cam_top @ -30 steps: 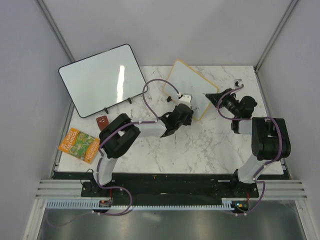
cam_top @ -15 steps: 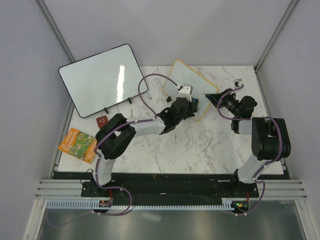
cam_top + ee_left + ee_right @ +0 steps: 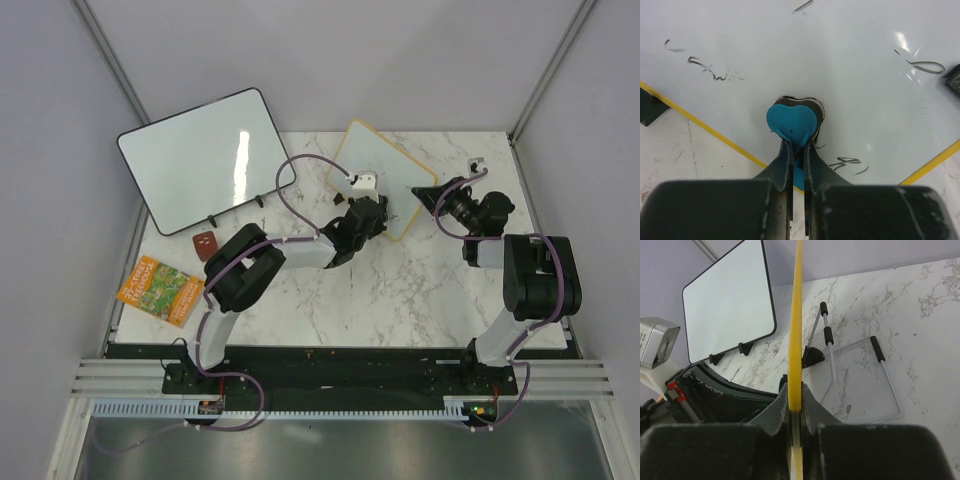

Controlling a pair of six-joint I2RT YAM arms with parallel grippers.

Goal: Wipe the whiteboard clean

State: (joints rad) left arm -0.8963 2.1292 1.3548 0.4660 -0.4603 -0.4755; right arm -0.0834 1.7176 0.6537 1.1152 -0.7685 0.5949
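The left end effector, with the blue eraser pinched in it, travelled across the whiteboard. A second earlier it had sat lower in the top view, close to the board's lower edge. Half a second later it had climbed toward the top of the frame, with the eraser showing just right of it. By now it had slid a little to the left and slightly back down. Its white wrist camera ended up higher and further left than at the start. The left arm's elbow swung left and then back right, and the purple cable loop above it changed shape.
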